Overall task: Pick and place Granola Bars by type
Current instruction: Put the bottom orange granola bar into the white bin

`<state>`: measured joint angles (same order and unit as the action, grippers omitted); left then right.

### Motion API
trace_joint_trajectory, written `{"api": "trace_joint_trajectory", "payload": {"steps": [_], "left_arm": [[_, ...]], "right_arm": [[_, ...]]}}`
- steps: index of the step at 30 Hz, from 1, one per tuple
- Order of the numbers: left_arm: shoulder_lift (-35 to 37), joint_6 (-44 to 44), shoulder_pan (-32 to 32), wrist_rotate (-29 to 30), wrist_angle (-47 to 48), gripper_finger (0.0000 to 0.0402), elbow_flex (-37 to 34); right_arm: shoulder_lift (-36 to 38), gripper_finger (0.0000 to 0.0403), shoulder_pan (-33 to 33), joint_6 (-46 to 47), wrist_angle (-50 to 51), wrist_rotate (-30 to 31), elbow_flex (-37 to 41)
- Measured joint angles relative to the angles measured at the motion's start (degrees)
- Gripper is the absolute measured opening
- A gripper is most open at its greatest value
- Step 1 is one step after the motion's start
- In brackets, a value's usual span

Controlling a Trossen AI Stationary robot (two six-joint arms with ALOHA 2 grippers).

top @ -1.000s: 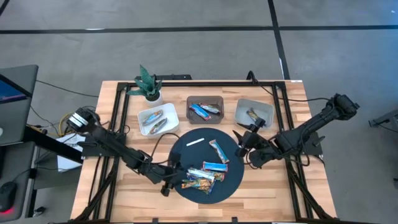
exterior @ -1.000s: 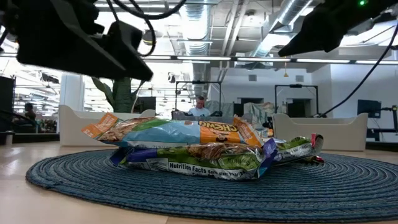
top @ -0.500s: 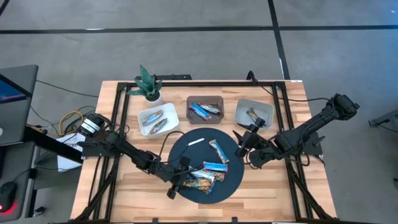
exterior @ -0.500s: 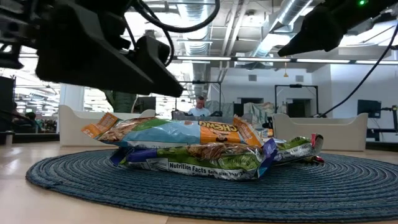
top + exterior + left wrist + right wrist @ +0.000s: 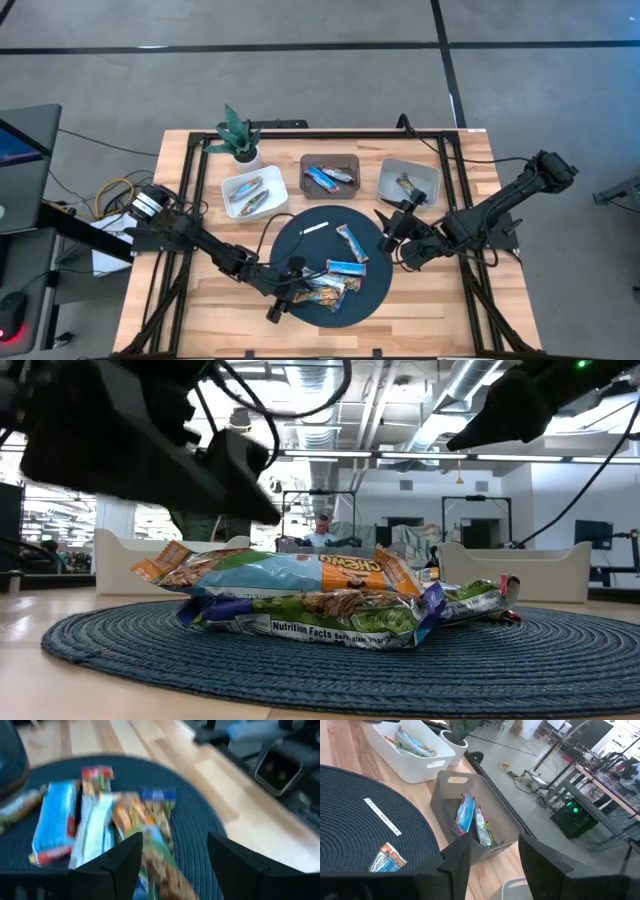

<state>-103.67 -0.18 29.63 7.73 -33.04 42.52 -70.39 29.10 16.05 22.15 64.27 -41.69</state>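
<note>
Wooden table: pale planks with a dark frame, both arms reaching in from its sides.
Left arm: stretches across the table's left half toward the round mat.
Left gripper: at the left edge of the mat, just beside the pile of bars; in the left wrist view its fingers stand spread with a green-and-orange bar showing between them, nothing pinched.
Potted plant: near the table's far-left corner.
White bin: just in front of the plant, holding 2 bars.
Blue woven mat: round, at the table's middle front.
Granola Bars: a loose pile of blue, green and orange wrappers on the near part of the mat; 1 more bar lies apart toward the mat's right side.
White strip: thin, on the far part of the mat.
Grey bin: behind the mat, holding 2 bars.
Right white bin: right of the grey bin, with 1 bar inside.
Right gripper: hovers at the mat's right edge, near the right white bin; fingers spread and holding nothing.
</note>
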Motion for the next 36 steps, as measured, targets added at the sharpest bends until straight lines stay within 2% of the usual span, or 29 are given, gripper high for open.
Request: {"api": "trace_joint_trajectory", "payload": {"steps": [9, 21, 32, 36], "left_arm": [[-4.3, 0.1, 0.0, 0.9, -0.6, 0.0217, 1.6], [-4.3, -0.3, 0.0, 10.7, 5.5, 0.0217, 1.8], [-4.3, -0.2, 0.0, 10.5, 5.5, 0.0217, 1.8], [-4.2, -0.2, 0.0, 7.4, 5.4, 0.0217, 1.8]], "right_arm": [[-0.1, 0.0153, 0.0, 0.0, 0.0, -0.5, 0.0], [-0.1, 0.0149, 0.0, 0.0, 0.0, -0.5, 0.0], [-0.1, 0.0146, 0.0, 0.0, 0.0, -1.4, 0.0], [-0.1, 0.0146, 0.0, 0.0, 0.0, -1.4, 0.0]]}}
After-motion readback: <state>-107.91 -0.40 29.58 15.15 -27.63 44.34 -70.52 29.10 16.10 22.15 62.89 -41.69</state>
